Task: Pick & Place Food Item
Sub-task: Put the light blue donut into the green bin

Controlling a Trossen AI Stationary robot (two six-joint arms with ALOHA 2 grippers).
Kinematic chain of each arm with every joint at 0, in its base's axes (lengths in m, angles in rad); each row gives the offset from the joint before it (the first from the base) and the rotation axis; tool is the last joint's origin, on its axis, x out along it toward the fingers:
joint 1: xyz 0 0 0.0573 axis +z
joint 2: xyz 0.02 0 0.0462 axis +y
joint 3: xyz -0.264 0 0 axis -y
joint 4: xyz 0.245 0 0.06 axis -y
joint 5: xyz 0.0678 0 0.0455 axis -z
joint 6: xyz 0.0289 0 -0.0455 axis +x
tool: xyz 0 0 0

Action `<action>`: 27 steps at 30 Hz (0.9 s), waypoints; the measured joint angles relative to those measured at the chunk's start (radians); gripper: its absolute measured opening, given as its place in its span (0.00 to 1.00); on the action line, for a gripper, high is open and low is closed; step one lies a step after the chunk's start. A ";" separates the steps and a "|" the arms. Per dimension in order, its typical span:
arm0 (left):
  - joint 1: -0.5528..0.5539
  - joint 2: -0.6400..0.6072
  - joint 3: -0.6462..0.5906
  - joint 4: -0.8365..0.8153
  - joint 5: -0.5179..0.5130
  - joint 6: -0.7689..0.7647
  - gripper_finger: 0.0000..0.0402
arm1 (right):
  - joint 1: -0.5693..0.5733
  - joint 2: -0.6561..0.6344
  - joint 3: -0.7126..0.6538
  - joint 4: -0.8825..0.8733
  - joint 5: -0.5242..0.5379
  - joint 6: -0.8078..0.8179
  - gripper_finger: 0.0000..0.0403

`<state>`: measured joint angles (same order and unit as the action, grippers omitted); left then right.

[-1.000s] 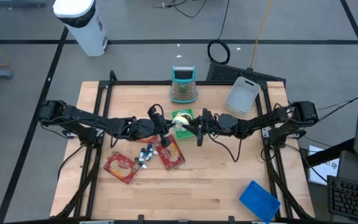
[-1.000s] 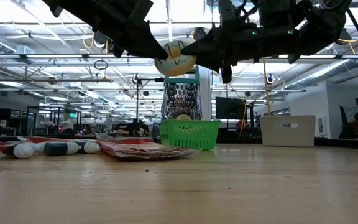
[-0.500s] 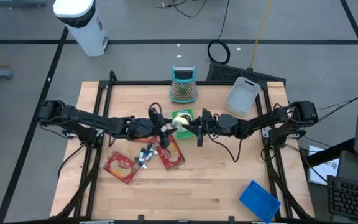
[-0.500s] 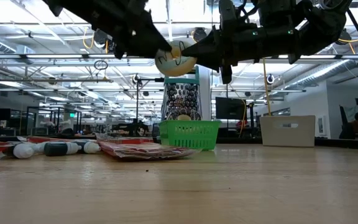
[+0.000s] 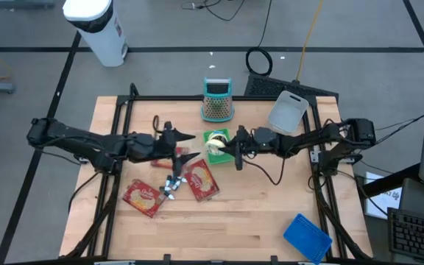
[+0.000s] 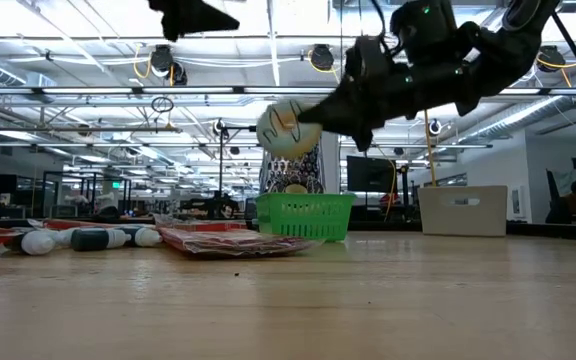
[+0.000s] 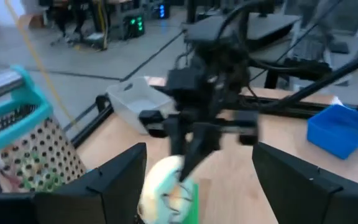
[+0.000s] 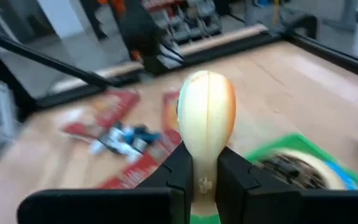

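Observation:
The food item point(image 6: 288, 128) is a pale, rounded piece with a seam down its middle. It hangs above the green basket point(image 6: 305, 215) near the table's middle, with my right gripper point(image 5: 224, 149) shut on it. A round, pale-rimmed thing with a dark middle lies in the basket. My left gripper point(image 5: 188, 146) stands open to the left of the basket, higher than the item and apart from it, with nothing between its fingers. My right gripper pinches the food item's near end point(image 8: 204, 160) between its two fingers point(image 8: 180, 167), with the seam in line with the gap. The fingers come nearly level from the table's right, tipped slightly down. The item sticks out past the fingertips, clear of the basket.
A teal-framed grater point(image 5: 216, 101) stands behind the basket and a white container point(image 5: 287, 112) sits at the far right. Three red packets point(image 5: 140, 197) point(image 5: 201, 180) and some small tubes point(image 5: 171, 184) lie left of centre. A blue bin point(image 5: 305, 237) sits at the near right corner.
My left gripper has opened, let go of the food item, and drawn back toward the table's left edge while rising. The item stays in my right gripper alone, which has tipped downward and brought it lower, closer to the basket.

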<state>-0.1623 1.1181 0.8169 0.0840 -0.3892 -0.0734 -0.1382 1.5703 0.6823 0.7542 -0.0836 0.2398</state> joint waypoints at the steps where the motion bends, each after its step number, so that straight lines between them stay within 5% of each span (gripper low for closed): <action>1: -0.008 -0.007 -0.007 -0.002 0.000 0.011 0.74 | -0.009 0.000 0.000 -0.020 0.000 -0.014 0.08; 13: -0.021 0.001 -0.073 -0.008 -0.004 -0.055 0.72 | -0.039 0.000 -0.052 -0.068 -0.102 -0.255 0.07; 27: -0.003 0.001 -0.090 -0.003 -0.017 -0.097 0.72 | -0.039 0.044 -0.057 -0.038 -0.098 -0.308 0.07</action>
<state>-0.1650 1.1191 0.7273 0.0812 -0.4061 -0.1707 -0.1776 1.6144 0.6254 0.7164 -0.1821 -0.0685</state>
